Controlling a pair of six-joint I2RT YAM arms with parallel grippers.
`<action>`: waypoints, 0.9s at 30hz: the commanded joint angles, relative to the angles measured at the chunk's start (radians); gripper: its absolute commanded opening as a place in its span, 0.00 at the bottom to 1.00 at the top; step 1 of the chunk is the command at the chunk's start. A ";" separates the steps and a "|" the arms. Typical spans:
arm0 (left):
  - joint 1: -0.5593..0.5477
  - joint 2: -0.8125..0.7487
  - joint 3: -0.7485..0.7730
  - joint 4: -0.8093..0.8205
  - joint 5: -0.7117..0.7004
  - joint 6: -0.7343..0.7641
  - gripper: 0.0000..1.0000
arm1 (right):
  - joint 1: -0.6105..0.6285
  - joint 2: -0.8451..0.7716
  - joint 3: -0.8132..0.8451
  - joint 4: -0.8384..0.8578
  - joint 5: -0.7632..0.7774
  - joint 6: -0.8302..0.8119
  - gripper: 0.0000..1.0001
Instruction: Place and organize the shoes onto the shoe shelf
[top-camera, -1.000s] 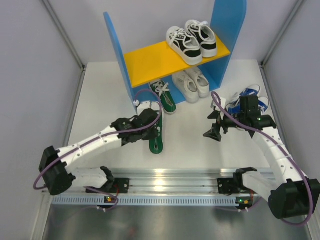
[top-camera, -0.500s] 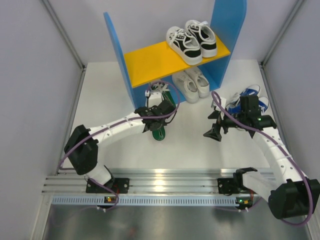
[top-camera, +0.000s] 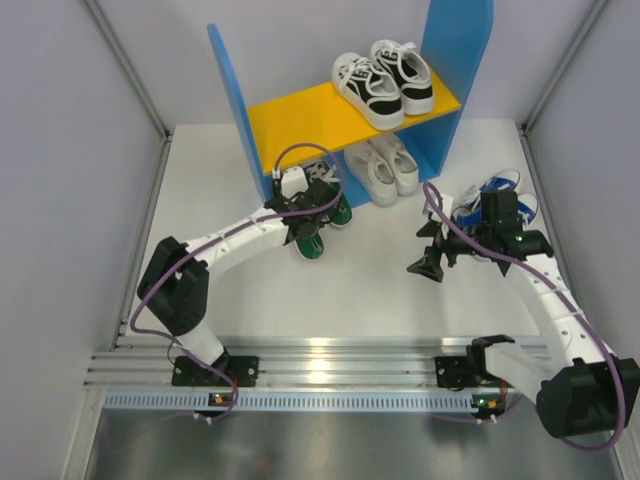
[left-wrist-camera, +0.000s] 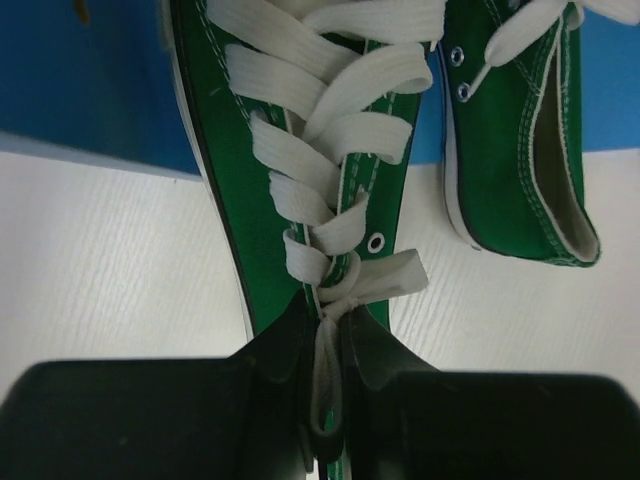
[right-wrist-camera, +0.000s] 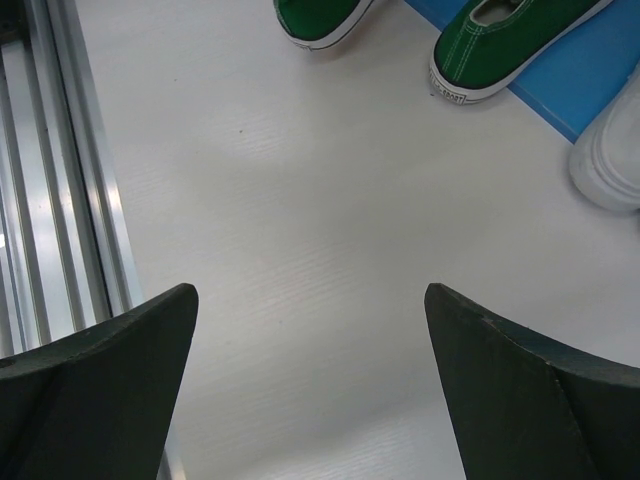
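My left gripper (top-camera: 306, 222) is shut on the tongue and laces of a green sneaker (top-camera: 311, 242), which sits at the foot of the blue shoe shelf (top-camera: 232, 100). In the left wrist view the gripper (left-wrist-camera: 328, 340) pinches this shoe (left-wrist-camera: 300, 200), toe toward the shelf, with the second green sneaker (left-wrist-camera: 520, 150) just to its right. That second green sneaker (top-camera: 337, 207) and the white pair (top-camera: 382, 170) sit under the orange board (top-camera: 295, 120). My right gripper (top-camera: 425, 250) is open and empty above the table (right-wrist-camera: 310, 290). The blue pair (top-camera: 505, 195) lies behind it, partly hidden by the arm.
A black-and-white pair (top-camera: 385, 80) stands on the right half of the orange board. An aluminium rail (top-camera: 330, 360) runs along the near edge and shows in the right wrist view (right-wrist-camera: 60, 150). Grey walls close in both sides.
My left arm has carried the green sneaker away from the table's middle toward the shelf, ending beside the other green sneaker. The right arm has not moved.
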 joint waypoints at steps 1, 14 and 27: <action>0.029 0.039 0.097 0.100 -0.044 -0.022 0.00 | -0.020 -0.019 -0.005 0.037 -0.021 -0.009 0.96; 0.075 0.119 0.157 0.103 -0.035 -0.022 0.00 | -0.022 -0.022 -0.008 0.037 -0.020 -0.010 0.96; 0.081 0.059 0.100 0.126 0.037 0.014 0.57 | -0.032 -0.022 -0.008 0.031 -0.027 -0.016 0.97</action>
